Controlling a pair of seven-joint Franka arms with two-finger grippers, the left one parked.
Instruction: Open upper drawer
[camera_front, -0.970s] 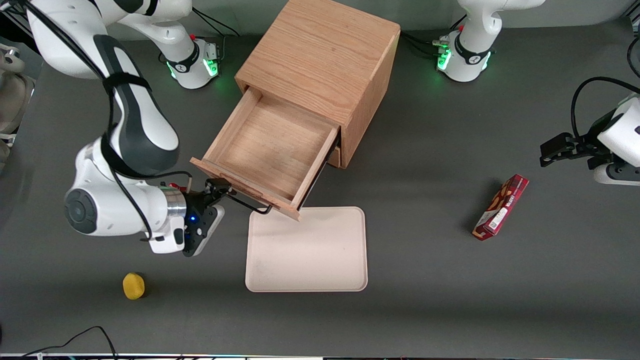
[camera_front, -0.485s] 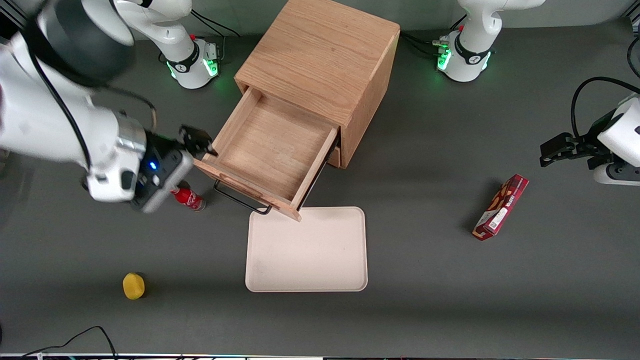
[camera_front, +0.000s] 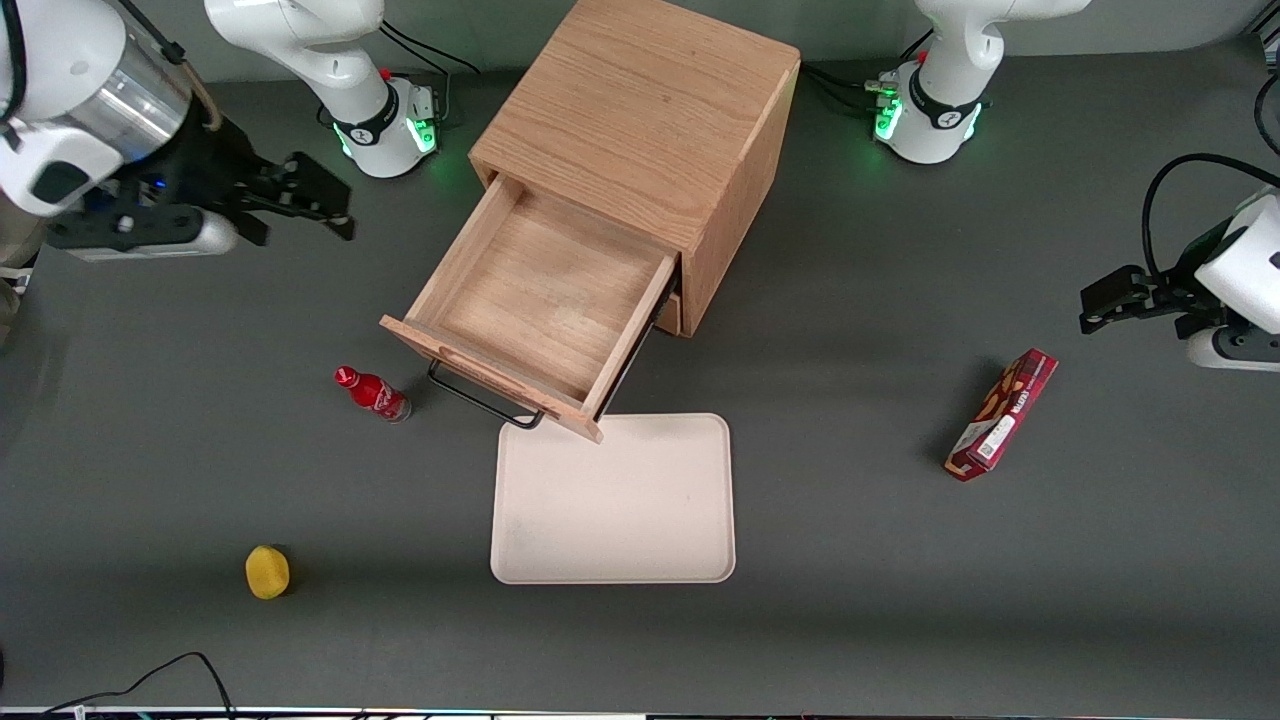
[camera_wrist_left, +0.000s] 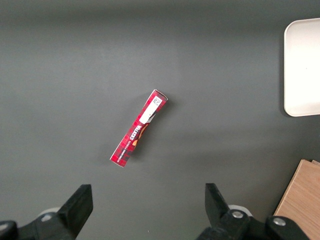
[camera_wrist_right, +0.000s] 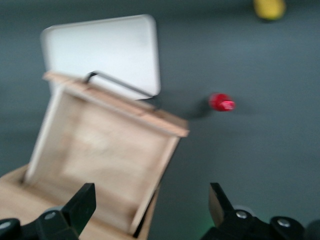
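Since a second ago we held the drawer's handle (camera_front: 487, 400), our gripper (camera_front: 318, 200) has let go and risen clear of the cabinet (camera_front: 640, 110), fingers spread, empty; the upper drawer (camera_front: 535, 300) stands pulled far out; we judge the task done
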